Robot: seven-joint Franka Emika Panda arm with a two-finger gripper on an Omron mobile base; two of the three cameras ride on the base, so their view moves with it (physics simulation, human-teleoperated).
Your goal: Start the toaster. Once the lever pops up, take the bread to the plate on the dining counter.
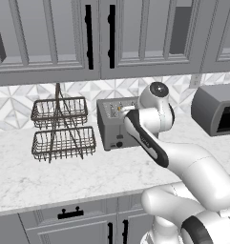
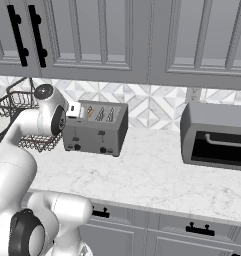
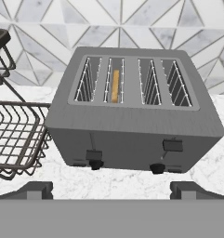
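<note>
The grey four-slot toaster (image 3: 132,116) stands on the counter against the tiled wall, also seen as toaster (image 1: 111,125) and toaster (image 2: 94,129). A slice of bread (image 3: 115,86) sits sunk in the second slot from the left, only its golden edge showing. On the front, the left lever (image 3: 94,155) sits lower than the right lever (image 3: 173,145), with a dark knob under each. My gripper (image 3: 112,190) hovers open just in front of and above the toaster, holding nothing. The plate and the dining counter are out of view.
A two-tier wire basket (image 1: 63,128) stands close to the toaster's left side. A larger grey dark-windowed appliance (image 2: 217,135) sits to the right. Upper cabinets (image 1: 88,38) hang above the marble counter (image 1: 64,178).
</note>
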